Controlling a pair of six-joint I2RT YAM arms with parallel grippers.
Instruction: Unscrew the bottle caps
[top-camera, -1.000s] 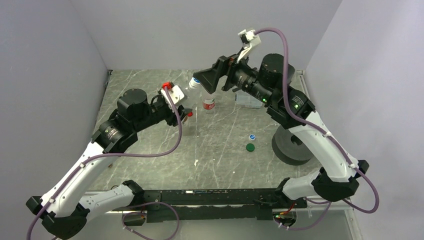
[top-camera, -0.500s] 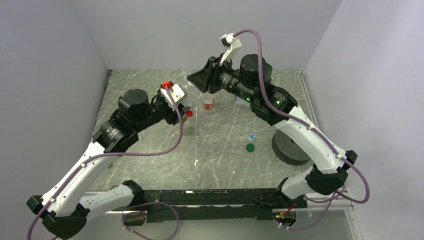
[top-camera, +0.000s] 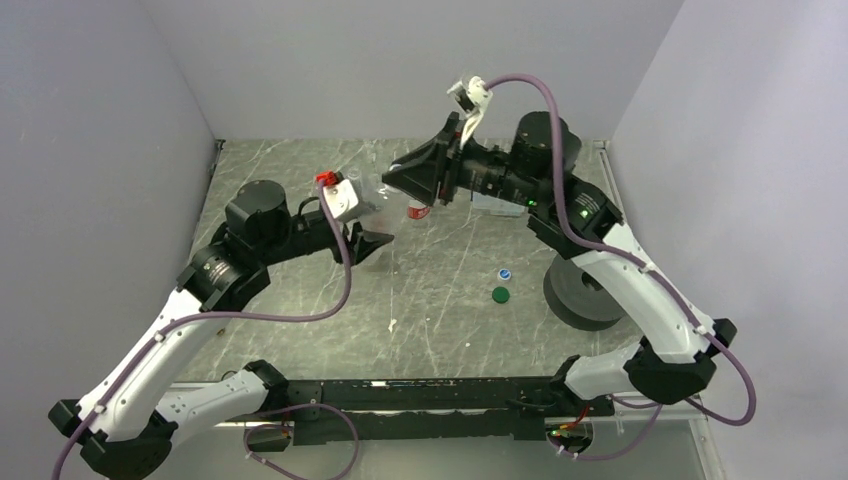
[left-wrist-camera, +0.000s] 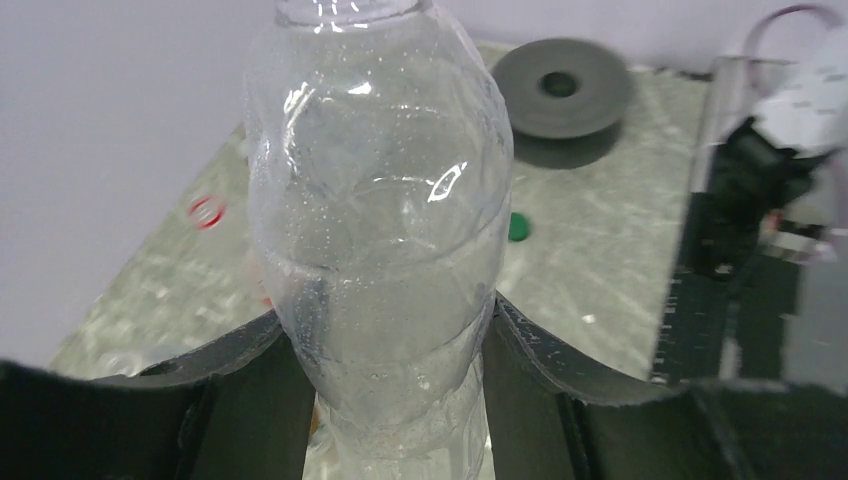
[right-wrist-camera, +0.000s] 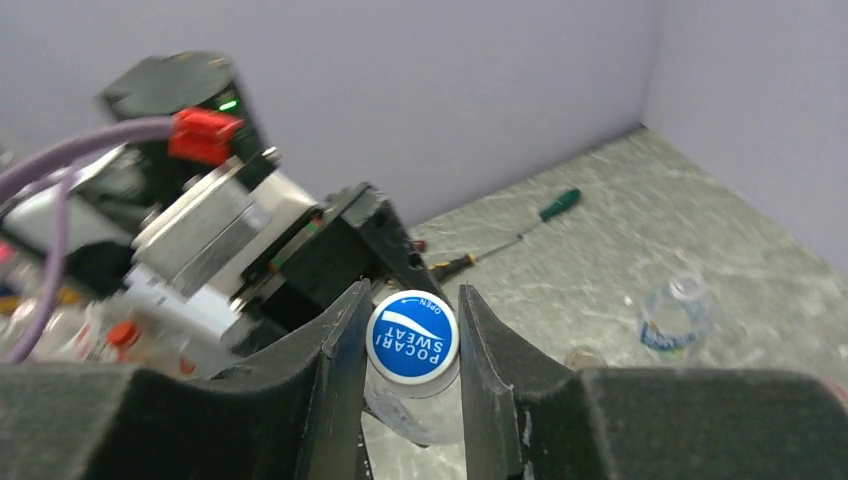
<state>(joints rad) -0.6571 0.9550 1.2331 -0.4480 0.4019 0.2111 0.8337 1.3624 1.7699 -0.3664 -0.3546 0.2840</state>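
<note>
1. Top external view: both arms reach over the marbled grey table (top-camera: 440, 300) and meet at a clear bottle (top-camera: 371, 198) held between them.
2. The left gripper (top-camera: 377, 243) pinches the clear bottle around its lower body. The bottle is tilted, with its neck pointing toward the right arm.
3. Left wrist view: the two dark fingers (left-wrist-camera: 240, 350) of the left gripper (left-wrist-camera: 388, 315) press against either side of the clear bottle (left-wrist-camera: 380, 230), which fills the middle of the picture.
4. Right wrist view: the right gripper (right-wrist-camera: 412, 305) is closed on a blue cap (right-wrist-camera: 411, 336) printed "POCARI SWEAT", with one finger touching each side. The blue cap sits on the neck of the clear bottle.
5. Seen from above, the right gripper (top-camera: 392, 178) hides the blue cap.
6. Two loose caps lie on the table, well apart from the held bottle: a dark green cap (top-camera: 499, 294) and, near it, a blue-and-white cap (top-camera: 504, 273).
7. A red-labelled bottle (top-camera: 418, 209) stands upright just behind the right gripper, partly hidden.
8. An uncapped blue-labelled bottle (right-wrist-camera: 675, 320) stands on the table, and a green-handled screwdriver (right-wrist-camera: 520, 232) lies near the wall.
9. A grey disc (top-camera: 585, 295) rests on the table beside the right arm.
</note>
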